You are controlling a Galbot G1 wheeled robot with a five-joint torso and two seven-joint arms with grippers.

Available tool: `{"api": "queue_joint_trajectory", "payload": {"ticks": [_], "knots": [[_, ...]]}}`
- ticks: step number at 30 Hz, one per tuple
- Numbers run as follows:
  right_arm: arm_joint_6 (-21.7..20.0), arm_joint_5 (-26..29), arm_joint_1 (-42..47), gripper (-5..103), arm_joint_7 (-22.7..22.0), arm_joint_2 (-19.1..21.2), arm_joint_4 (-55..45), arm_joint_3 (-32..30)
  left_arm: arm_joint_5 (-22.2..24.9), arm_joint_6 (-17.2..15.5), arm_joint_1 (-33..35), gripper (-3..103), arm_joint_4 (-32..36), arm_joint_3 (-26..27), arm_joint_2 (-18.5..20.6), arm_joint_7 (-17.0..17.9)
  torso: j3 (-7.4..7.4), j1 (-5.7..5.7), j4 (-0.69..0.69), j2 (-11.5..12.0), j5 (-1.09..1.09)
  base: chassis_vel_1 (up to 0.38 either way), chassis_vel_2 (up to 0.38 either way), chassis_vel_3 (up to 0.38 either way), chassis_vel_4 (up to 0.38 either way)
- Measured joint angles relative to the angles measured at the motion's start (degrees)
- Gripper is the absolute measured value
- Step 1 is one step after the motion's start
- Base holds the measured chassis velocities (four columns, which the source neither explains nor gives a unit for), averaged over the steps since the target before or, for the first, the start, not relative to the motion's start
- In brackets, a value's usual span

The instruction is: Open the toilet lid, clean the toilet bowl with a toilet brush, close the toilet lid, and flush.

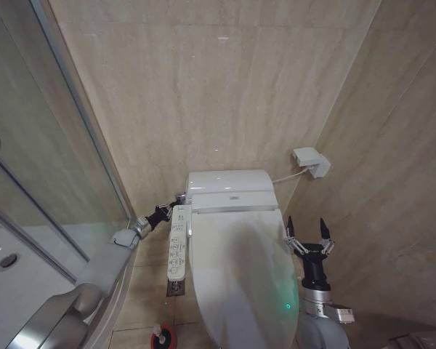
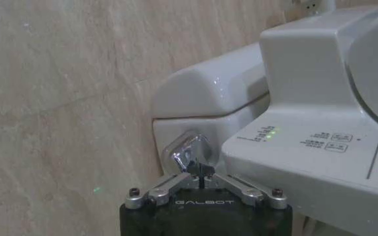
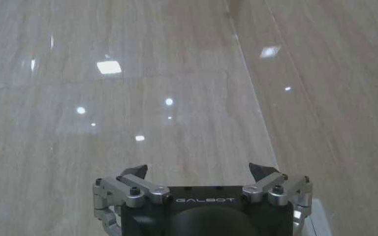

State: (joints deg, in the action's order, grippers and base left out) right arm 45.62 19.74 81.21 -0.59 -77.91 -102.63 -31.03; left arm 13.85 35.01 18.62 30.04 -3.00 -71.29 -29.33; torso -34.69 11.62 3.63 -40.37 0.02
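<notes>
— One step left: toilet lid (image 1: 240,269) down, left gripper (image 2: 201,173) pinched shut at the chrome flush lever (image 2: 187,151) on the tank's side.
— It should press squarely; right gripper (image 1: 308,234) waits wide open beside the lid.

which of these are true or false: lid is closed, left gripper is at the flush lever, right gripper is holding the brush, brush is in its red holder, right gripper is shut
1. The toilet lid is closed. True.
2. The left gripper is at the chrome flush lever on the side of the tank. True; its fingertips are pinched together right at the lever.
3. The right gripper is holding the toilet brush. False; it holds nothing and points up beside the toilet.
4. The toilet brush sits in its red holder on the floor. True.
5. The right gripper is shut. False; its fingers are spread apart.
</notes>
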Motion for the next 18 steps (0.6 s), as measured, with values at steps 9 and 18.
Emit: {"api": "queue_joint_trajectory", "payload": {"ticks": [9,18], "knots": [[0.02,0.01,0.07,100,0.00,0.05,0.08,-0.07,-1.87,-0.63,0.04,0,-0.38,0.16,-1.05,2.39,0.01,-0.01,0.03,0.00,0.00,0.000,0.000,0.000,0.000],[0.05,0.01,-0.01,100,0.00,-0.07,0.42,-0.08,-2.36,-1.03,0.15,0,-0.23,0.10,-0.86,3.01,0.01,0.00,0.05,0.00,-0.03,0.000,0.000,0.000,0.000]]}}
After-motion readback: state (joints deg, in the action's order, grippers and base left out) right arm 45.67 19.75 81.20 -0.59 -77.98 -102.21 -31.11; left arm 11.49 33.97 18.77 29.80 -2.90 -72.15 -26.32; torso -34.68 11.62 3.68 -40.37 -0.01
